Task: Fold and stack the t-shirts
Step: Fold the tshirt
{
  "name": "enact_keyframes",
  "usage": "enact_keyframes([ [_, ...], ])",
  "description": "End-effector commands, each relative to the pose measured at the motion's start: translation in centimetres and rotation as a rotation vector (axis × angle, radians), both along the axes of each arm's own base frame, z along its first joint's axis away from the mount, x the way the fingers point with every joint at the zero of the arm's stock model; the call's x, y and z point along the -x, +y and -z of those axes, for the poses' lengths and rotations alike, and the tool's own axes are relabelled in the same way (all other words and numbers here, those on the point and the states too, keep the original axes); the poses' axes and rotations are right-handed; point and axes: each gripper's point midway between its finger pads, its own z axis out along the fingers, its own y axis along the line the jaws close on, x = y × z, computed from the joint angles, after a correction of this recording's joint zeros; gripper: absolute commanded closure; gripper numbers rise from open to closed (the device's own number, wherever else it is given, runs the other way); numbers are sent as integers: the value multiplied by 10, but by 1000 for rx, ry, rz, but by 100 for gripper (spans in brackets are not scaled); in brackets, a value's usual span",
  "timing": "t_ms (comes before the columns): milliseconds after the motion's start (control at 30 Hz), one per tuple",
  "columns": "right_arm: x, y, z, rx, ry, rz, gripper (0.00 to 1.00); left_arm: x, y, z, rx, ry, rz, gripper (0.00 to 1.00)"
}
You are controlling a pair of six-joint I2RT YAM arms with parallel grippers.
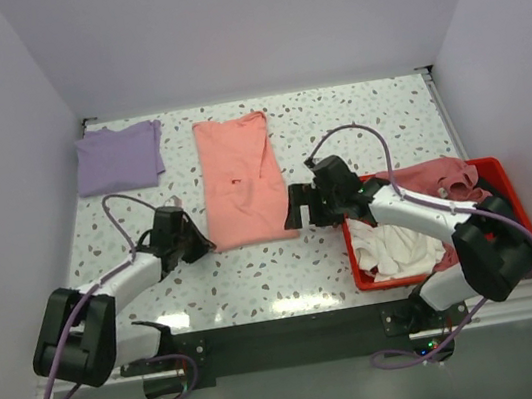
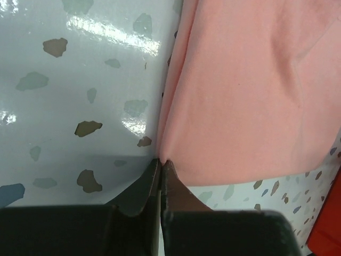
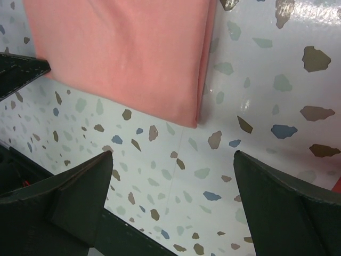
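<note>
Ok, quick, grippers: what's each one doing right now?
Left gripper: closed, pinching the near corner of the salmon-pink t-shirt.
Right gripper: open, holding nothing.

No text, label, brand or number is readable anywhere; a tiny dark mark (image 1: 235,180) on the salmon-pink t-shirt (image 1: 238,153) is too small to make out.

left arm stretches forward and low, left gripper (image 2: 161,165) pinched shut on the salmon-pink t-shirt (image 2: 250,96) corner; right arm bends inward, right gripper (image 3: 173,184) spread wide, pointing down.
</note>
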Motion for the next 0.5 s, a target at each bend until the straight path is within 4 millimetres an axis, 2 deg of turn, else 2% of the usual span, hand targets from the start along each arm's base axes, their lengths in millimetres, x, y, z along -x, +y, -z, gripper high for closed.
enact_keyframes([
  [0,-2,6,-7,10,-44,-13,1,14,3,8,-3,18,11,100],
  [133,2,15,3,93,-55,-48,1,27,15,11,-41,21,-15,100],
  [300,0,21,12,136,-39,-77,2,34,20,14,-49,19,-32,100],
  [467,11,31,23,134,-11,-129,9,39,24,17,-61,29,-36,100],
])
